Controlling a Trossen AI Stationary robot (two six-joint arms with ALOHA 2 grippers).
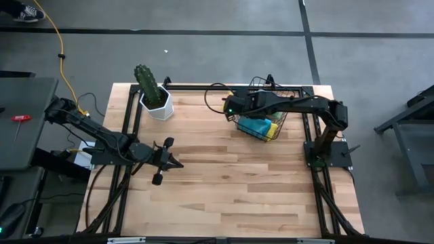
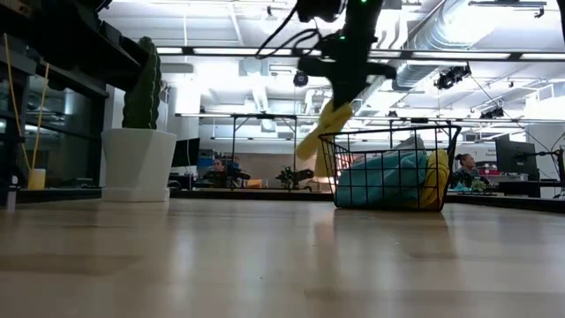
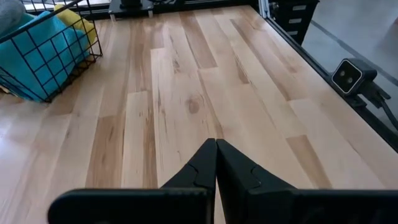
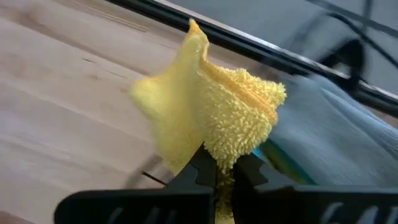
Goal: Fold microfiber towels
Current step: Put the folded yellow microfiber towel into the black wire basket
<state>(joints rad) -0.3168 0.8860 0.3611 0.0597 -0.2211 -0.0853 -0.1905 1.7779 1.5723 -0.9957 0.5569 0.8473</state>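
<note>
A black wire basket (image 1: pixel 261 123) stands at the table's far right and holds teal (image 2: pixel 380 181), yellow (image 2: pixel 434 177) and grey (image 4: pixel 336 130) microfiber towels. My right gripper (image 2: pixel 340 95) hangs above the basket's left rim, shut on another yellow towel (image 2: pixel 322 128). It shows in the high view over the basket's left rim. My left gripper (image 1: pixel 171 161) waits shut and empty over the table's left middle; its own view shows the closed fingers (image 3: pixel 216 155) above bare wood. My right gripper pinches a bunched part of the yellow towel (image 4: pixel 227 146) between its two fingers, slanting down from above. Several layers seem gathered there, with a hemmed edge (image 4: pixel 249 93) just beyond the fingertips. The towel hangs slack below the gripper, its lower end (image 2: pixel 305 150) beside the basket's left rim.
A cactus in a white pot (image 1: pixel 154 95) stands at the far left of the table. A black frame rail (image 1: pixel 203 87) runs along the far edge. Bare wood (image 1: pixel 230 183) spreads across the middle and near half of the table.
</note>
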